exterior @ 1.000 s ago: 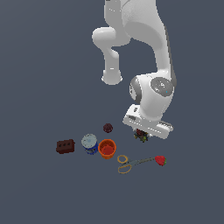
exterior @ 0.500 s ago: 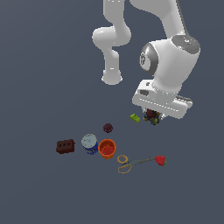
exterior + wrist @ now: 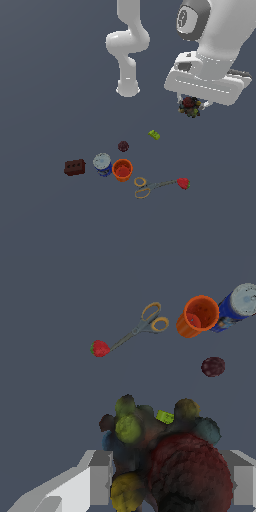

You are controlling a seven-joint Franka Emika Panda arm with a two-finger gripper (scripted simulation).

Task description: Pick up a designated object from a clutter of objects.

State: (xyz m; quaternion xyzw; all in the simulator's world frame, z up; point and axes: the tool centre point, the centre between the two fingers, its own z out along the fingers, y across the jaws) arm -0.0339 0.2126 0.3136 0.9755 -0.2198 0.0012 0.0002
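— What is recorded at the fingers (image 3: 100, 478)?

— The gripper (image 3: 192, 107) is seen closed on the speckled cluster (image 3: 165, 461). In the wrist view a pale finger is shown on either side of the lump, pressed against it. The cluster is made up of dark red, green and yellowish knobs.

— And where is the cluster placed?

— It is held in the air beneath the white hand, well above the grey floor (image 3: 50, 75), in the upper part of the exterior view's right. No contact with the floor is seen.

— What is noted below it?

— A small green block (image 3: 154, 134) is found on the floor, nearest to the lifted cluster. Farther toward the exterior view's left a dark red ball (image 3: 123, 146) is seen, apart from the block. Beyond it an orange cup (image 3: 122, 169) stands upright, with a blue-white can (image 3: 102, 164) just beside it; whether they touch cannot be told. A brown box (image 3: 74, 167) lies near the can, on the side away from the cup.

— Anything else on the floor?

— Yellow-handled scissors (image 3: 145, 187) are laid flat near the cup, their blades pointed at a red strawberry (image 3: 183, 183), which sits at the tips.
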